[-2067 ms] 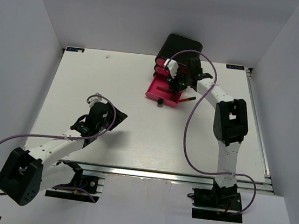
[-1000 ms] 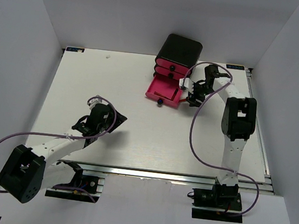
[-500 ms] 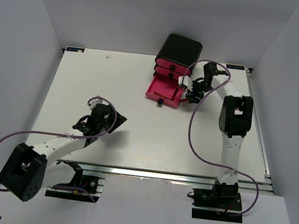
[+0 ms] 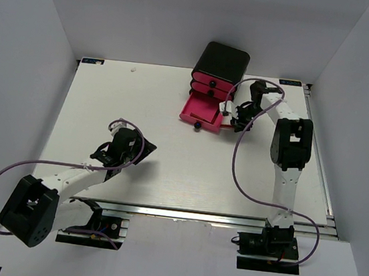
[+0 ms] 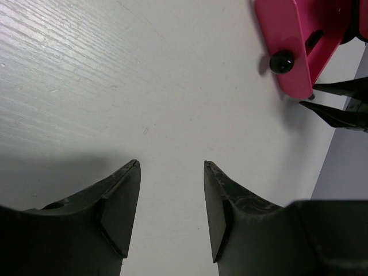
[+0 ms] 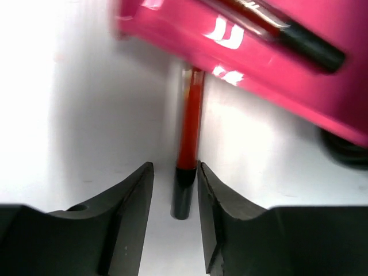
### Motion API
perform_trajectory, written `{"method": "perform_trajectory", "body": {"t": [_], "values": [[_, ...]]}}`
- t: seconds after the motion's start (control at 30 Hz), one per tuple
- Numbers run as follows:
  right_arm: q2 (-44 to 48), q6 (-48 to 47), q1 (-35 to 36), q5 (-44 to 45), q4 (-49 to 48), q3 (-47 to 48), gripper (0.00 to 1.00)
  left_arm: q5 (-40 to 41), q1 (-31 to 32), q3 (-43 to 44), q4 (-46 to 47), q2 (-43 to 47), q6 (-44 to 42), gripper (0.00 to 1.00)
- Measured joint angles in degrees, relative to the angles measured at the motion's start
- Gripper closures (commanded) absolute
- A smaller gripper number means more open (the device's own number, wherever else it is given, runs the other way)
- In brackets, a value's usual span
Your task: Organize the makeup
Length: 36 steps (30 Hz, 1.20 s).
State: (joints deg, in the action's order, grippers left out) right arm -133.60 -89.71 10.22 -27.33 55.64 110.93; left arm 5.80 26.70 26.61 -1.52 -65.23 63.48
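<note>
- your right gripper (image 6: 175, 172) straddles the red stick (image 6: 190, 126), jaws apart, not clamped yet: placed so a squeeze pinches its black end.
- the stick runs ahead, far end hidden by the pink drawer (image 6: 241, 63).
- left gripper (image 5: 171, 167) gapes, empty.

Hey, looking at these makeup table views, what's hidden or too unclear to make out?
Red stick: right wrist view, its far end is hidden behind the pink drawer.
Pink drawer's contents: too small in the top view; blurred and cut by the frame edge in the right wrist view.
Two closed drawers: top view, fronts hide whatever is inside.
</note>
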Motion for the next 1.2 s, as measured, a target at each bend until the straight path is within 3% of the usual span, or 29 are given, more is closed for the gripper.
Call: {"method": "perform_trajectory", "body": {"t": [0.17, 0.27, 0.57, 0.83, 1.2], "values": [[5.3, 0.2, 0.0, 0.7, -0.5, -9.2, 0.65, -0.1, 0.0, 0.0, 0.3, -0.7, 0.0, 0.42], [6.3, 2.7, 0.0, 1.1, -1.5, -11.0, 0.76, -0.3, 0.0, 0.1, 0.5, -1.6, 0.0, 0.42], [13.0, 11.1, 0.0, 2.8, -11.4, -21.5, 0.95, -0.8, 0.0, 0.2, 3.2, -2.1, 0.9, 0.42], [20.0, 19.3, 0.2, -0.3, -12.4, -24.5, 1.00, -2.4, 0.0, 0.2, 6.3, -3.8, 1.7, 0.42], [20.3, 38.6, 9.0, -2.1, -23.4, -14.1, 0.97, -4.8, 0.0, 1.0, 10.8, -6.4, 3.9, 0.42]]}}
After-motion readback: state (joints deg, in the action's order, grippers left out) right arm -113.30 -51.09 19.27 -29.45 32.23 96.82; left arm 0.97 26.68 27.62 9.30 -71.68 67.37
